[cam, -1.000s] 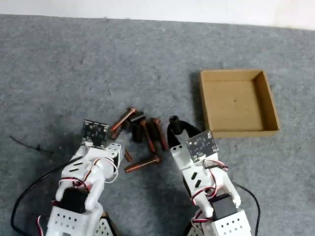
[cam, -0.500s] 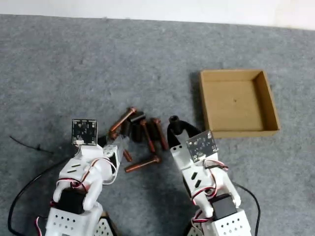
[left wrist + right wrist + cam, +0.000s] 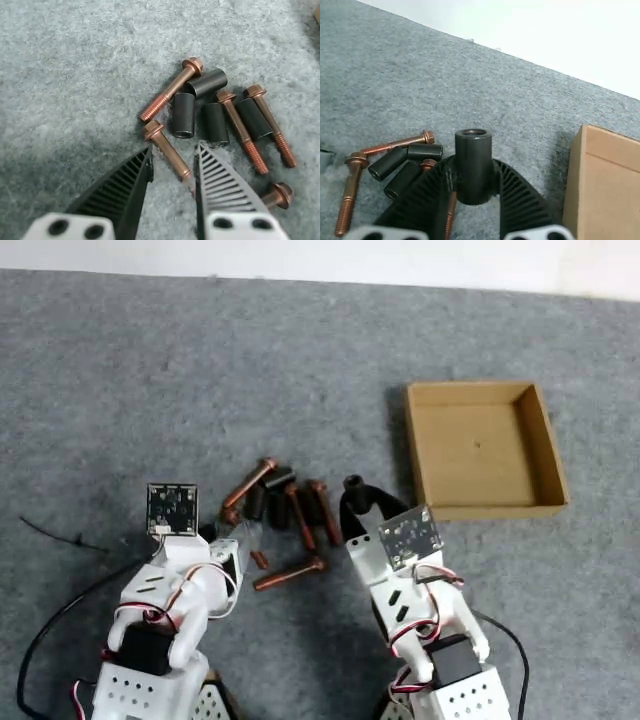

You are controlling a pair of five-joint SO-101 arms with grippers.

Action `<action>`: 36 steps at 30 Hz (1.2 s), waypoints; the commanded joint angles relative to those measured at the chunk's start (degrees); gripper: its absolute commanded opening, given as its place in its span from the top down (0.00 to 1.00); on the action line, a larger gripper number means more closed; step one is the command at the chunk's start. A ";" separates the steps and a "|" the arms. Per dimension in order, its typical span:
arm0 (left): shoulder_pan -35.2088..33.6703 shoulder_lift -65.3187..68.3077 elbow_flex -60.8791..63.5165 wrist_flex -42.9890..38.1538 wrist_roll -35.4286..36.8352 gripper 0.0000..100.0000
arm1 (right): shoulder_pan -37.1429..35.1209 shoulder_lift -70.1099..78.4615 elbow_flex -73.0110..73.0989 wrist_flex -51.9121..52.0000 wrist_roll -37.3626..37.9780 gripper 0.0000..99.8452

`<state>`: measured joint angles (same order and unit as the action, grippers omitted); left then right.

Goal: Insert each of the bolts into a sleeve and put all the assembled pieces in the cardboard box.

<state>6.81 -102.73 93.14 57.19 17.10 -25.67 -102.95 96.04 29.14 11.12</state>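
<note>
Left fingers (image 3: 120, 195) apart — right fingers (image 3: 520, 200) clamped

Tight cluster of bolts and sleeves (image 3: 290, 502) between left gripper (image 3: 238, 535) and right gripper (image 3: 353, 495), open carpet (image 3: 150, 370) beyond, cardboard box (image 3: 487, 508) near the right one

There are five copper bolts (image 3: 170, 92) on the grey carpet (image 3: 150, 370). The black sleeves (image 3: 183, 115) also number five: four lie among the bolts, and one sleeve (image 3: 473, 150) is clamped in the right gripper (image 3: 473, 172). There is one cardboard box (image 3: 490, 510) and two robot arms (image 3: 165, 610).
</note>
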 commanded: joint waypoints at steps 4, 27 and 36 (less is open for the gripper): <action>1.01 0.57 -3.91 0.35 0.88 0.86 | 0.48 -1.36 5.32 -1.10 -0.26 1.00; 3.47 46.81 -17.27 -9.67 10.11 0.67 | 0.48 -1.36 5.32 -1.10 -0.26 1.00; 0.84 56.66 -18.33 -17.58 11.60 0.79 | 0.48 -1.36 5.32 -1.10 -0.26 1.00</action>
<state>8.13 -51.47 78.55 42.24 28.09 -25.67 -102.95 96.04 29.14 11.12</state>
